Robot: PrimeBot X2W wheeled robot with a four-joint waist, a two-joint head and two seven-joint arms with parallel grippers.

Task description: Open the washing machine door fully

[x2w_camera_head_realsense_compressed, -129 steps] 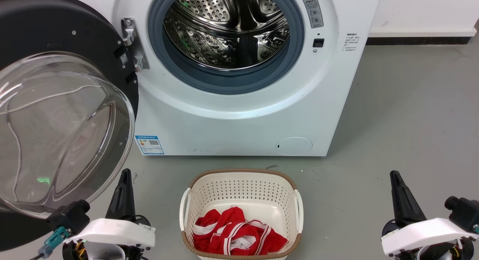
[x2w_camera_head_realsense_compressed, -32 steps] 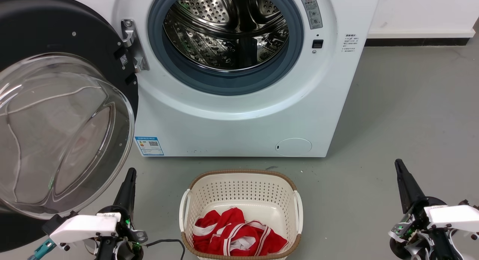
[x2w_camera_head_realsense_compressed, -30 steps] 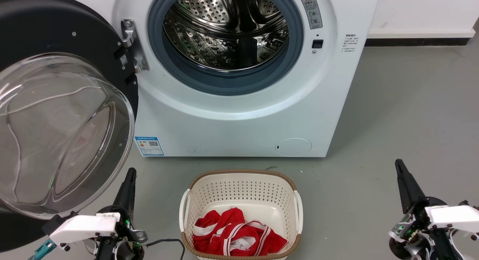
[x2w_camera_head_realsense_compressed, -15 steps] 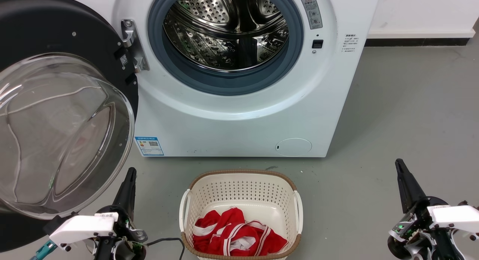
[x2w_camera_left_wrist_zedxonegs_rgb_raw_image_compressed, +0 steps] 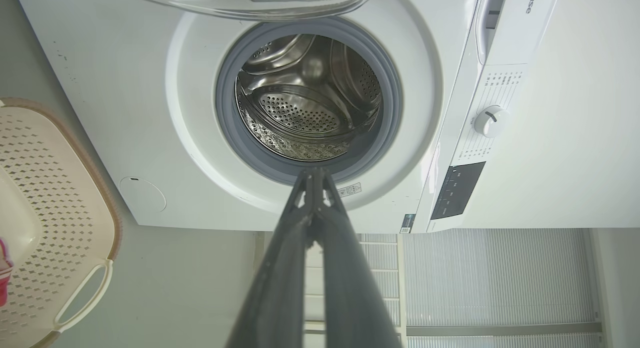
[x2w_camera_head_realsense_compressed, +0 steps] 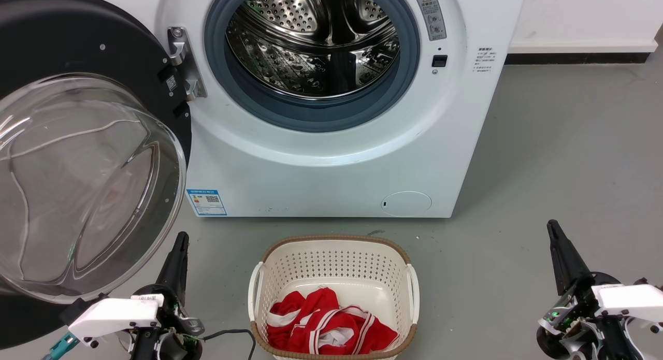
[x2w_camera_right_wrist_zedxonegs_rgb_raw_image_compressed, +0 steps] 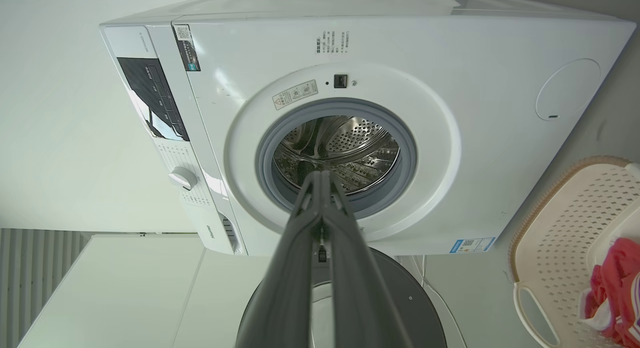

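**Figure. Both arms drawn back, door swung wide.**

The left gripper (x2w_camera_head_realsense_compressed: 180, 240) hangs low in front of the washing machine (x2w_camera_head_realsense_compressed: 331, 168), on its hinge side, touching nothing. Its two dark fingers (x2w_camera_left_wrist_zedxonegs_rgb_raw_image_compressed: 280, 268) are pressed together to the tip and hold nothing. The right gripper (x2w_camera_head_realsense_compressed: 553, 228) hangs in front of the washing machine's far corner, well apart from it, with its fingers likewise pressed together and empty.

Against the picture of about four seconds ago, both wrists have rolled. Over the last second neither gripper has shifted.

The washing machine door (x2w_camera_head_realsense_compressed: 88, 158) has not moved in that time. It stands out from the washing machine on its metal hinge (x2w_camera_head_realsense_compressed: 184, 62), its inner black face and bulging glass bowl turned toward the robot, clear of the opening. The grey gasket (x2w_camera_head_realsense_compressed: 311, 114) and the steel drum (x2w_camera_head_realsense_compressed: 316, 44) are fully exposed, and the drum looks empty.

Judgement: the swing appears finished, or very nearly so. Both grippers have let go and settled, and nothing is pushing the door further. Whether the hinge has any travel left cannot be told from these views.

In front of the washing machine, near its base, stands a cream laundry basket (x2w_camera_head_realsense_compressed: 334, 259) on the grey floor (x2w_camera_head_realsense_compressed: 544, 168). It holds a red and white garment (x2w_camera_head_realsense_compressed: 326, 324).
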